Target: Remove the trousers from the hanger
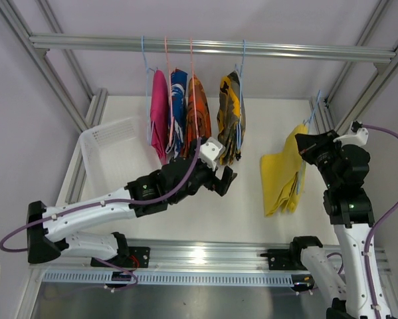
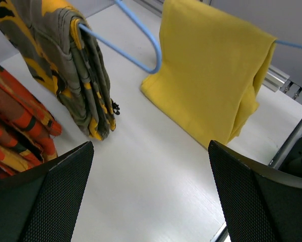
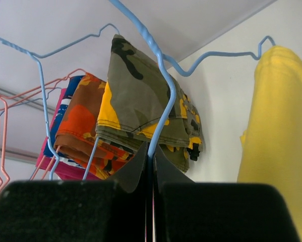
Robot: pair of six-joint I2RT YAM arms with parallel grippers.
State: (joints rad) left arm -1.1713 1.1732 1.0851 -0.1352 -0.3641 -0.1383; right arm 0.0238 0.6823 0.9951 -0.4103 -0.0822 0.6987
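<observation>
Black fingers of the right gripper fill the bottom of its wrist view, pressed together on the wire of a blue hanger just under its twisted neck. Draped over that hanger's bar are the plain yellow trousers, folded in half. Their long axis runs straight down from the bar, fold at the top and loose ends pointing at the table; whether those ends touch it cannot be told. This pair hangs off the rail, below its right end, with the hanger's hook well under it.

On the rail itself four other pairs hang in a row on their own hangers, each with its long axis pointing down. From the rail's left toward its right they are the magenta pair, the blue-and-white pair, the orange camouflage pair and the yellow-and-dark camouflage pair.

The left gripper sits below the rail's middle, just beneath the yellow-and-dark camouflage pair, its jaws spread wide and holding nothing. A white basket rests on the table under the rail's left end.
</observation>
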